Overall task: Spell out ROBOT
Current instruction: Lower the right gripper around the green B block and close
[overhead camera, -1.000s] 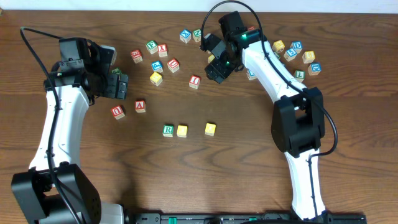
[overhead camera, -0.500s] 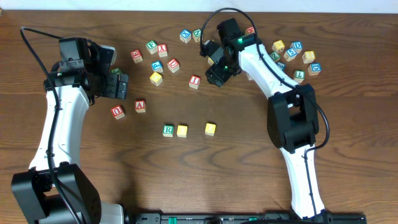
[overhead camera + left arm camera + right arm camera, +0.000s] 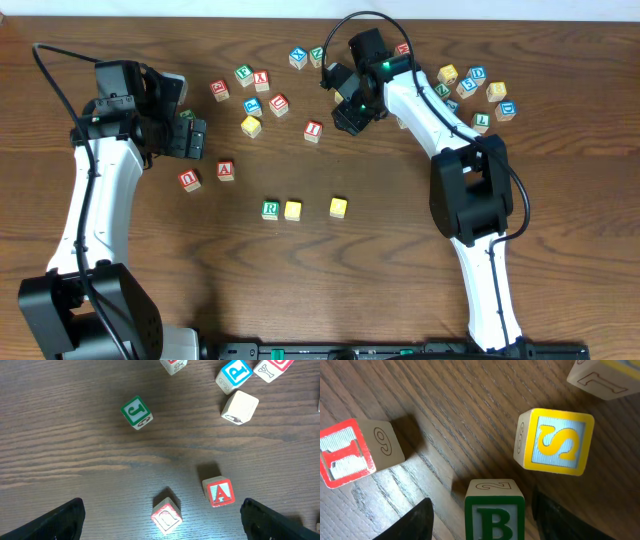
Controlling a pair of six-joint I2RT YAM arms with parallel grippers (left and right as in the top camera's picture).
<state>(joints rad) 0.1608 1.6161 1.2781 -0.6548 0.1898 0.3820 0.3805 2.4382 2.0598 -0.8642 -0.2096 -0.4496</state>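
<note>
Right wrist: right gripper [image 3: 485, 522] spread around the B cube [image 3: 495, 515], a gap each side (S cube [image 3: 560, 442] close beyond); left gripper [image 3: 161, 510] gapes, empty.

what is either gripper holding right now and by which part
Nothing. The right gripper is open around the B block without touching it; the left gripper is open and empty.

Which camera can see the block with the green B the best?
The right wrist view: the B block sits close up, its letter clear, between the jaws of the right gripper. From overhead, that gripper hides it. The left wrist view does not show it.
</note>
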